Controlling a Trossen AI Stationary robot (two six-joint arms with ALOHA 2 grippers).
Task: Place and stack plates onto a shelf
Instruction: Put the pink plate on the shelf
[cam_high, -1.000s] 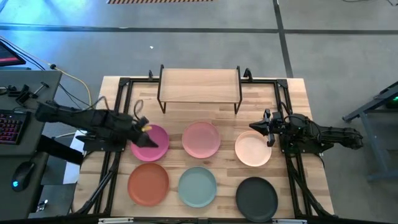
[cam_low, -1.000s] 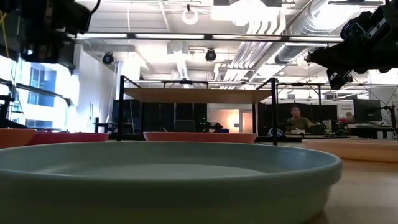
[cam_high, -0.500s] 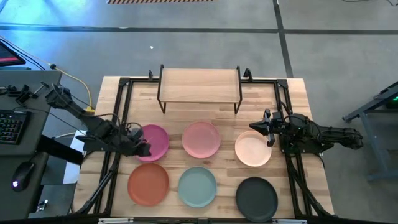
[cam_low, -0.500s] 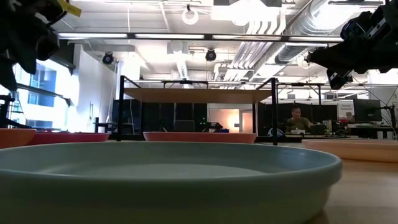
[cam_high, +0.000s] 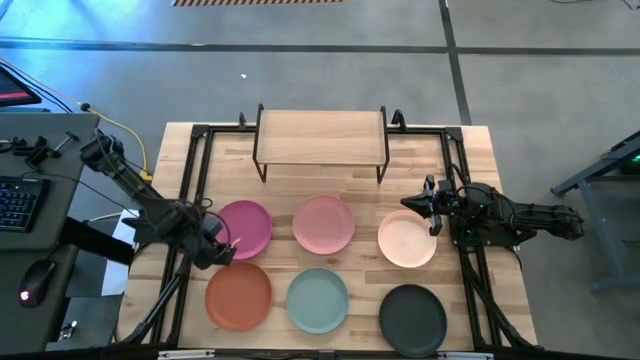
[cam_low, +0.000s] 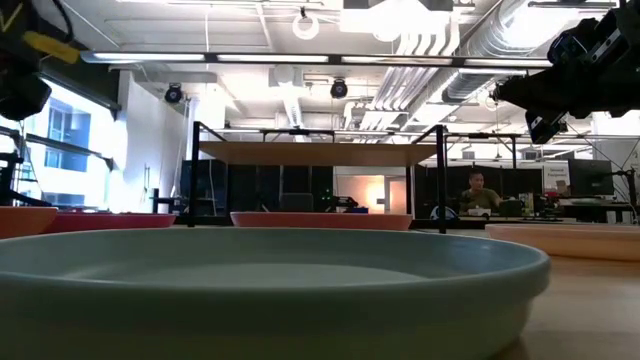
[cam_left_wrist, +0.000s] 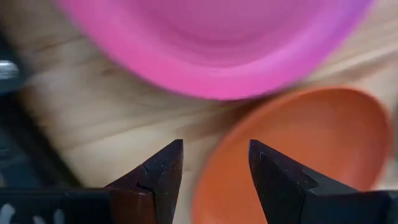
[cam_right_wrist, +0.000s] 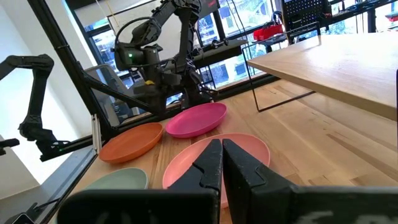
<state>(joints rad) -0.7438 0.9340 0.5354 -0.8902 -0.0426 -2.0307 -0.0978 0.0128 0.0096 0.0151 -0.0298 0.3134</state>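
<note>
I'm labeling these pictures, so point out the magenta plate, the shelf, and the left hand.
magenta plate (cam_high: 248, 227): high view, centre of its dish.
shelf (cam_high: 320, 136): high view, middle of its wooden top.
left hand (cam_left_wrist: 212, 171): left wrist view, gap midway between its open fingertips.

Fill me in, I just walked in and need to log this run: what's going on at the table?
Six plates lie on the table and none is on the shelf yet. The left gripper is low at the near-left edge of the magenta plate, fingers open over the gap between it and the orange plate, holding nothing. The right gripper waits shut above the table beside the cream plate. The light pink plate, pale teal plate and black plate lie untouched.
</note>
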